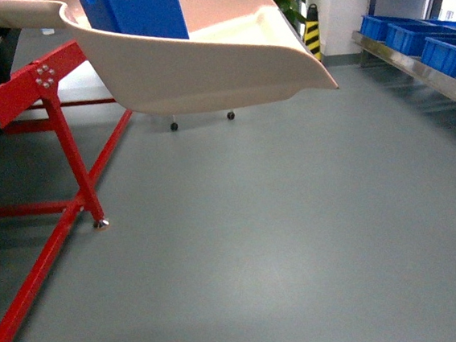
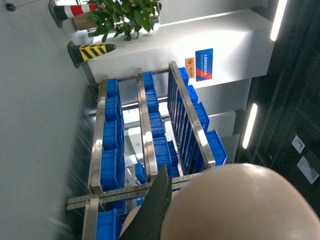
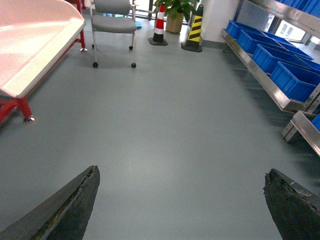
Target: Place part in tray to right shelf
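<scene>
A bright-blue block, the part [image 1: 136, 10], stands in the cream scoop-shaped tray [image 1: 227, 74] at the top of the head view; its top is cut off by the frame. The tray [image 3: 35, 40] is held up by my left gripper, clear of a red frame. The right shelf [image 1: 419, 59], a steel rack with blue crates, runs along the right wall [image 3: 255, 67] and fills the left wrist view [image 2: 145, 125]. My left gripper [image 2: 165, 200] shows one dark finger against a rounded cream surface; the other finger is hidden. My right gripper [image 3: 182, 200] hangs open over bare floor, holding nothing.
The red frame [image 1: 63, 138] slants across the left, its foot on the grey floor. Blue crates [image 1: 443, 53] line the shelf. A grey chair [image 3: 114, 22], a striped cone [image 3: 159, 27], a black-yellow bollard [image 3: 194, 32] and a plant [image 3: 175, 7] stand at the far end.
</scene>
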Motion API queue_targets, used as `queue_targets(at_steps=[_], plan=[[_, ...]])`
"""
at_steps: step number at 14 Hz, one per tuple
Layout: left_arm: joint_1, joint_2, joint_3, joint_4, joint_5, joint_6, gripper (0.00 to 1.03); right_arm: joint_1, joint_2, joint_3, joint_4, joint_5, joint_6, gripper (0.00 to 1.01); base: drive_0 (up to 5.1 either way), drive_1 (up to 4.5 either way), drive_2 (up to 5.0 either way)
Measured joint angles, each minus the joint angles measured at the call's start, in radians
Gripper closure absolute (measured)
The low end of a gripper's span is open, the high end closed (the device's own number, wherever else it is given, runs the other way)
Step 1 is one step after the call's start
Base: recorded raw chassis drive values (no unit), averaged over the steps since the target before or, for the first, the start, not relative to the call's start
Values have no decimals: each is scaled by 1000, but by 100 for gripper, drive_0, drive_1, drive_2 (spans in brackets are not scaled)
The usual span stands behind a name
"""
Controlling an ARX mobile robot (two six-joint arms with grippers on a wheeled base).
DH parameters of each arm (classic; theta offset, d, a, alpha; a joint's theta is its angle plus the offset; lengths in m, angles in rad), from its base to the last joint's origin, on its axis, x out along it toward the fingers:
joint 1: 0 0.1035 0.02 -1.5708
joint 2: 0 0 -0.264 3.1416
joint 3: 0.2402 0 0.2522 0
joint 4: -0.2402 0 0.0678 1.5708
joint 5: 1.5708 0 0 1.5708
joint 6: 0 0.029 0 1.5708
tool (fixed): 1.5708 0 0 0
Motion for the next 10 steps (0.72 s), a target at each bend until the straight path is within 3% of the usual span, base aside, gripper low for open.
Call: queue_targets(at_steps=[10], plan=[[0,0,0,1,0,0,89,0,-1,0,2,0,0,3,0,416,-415]])
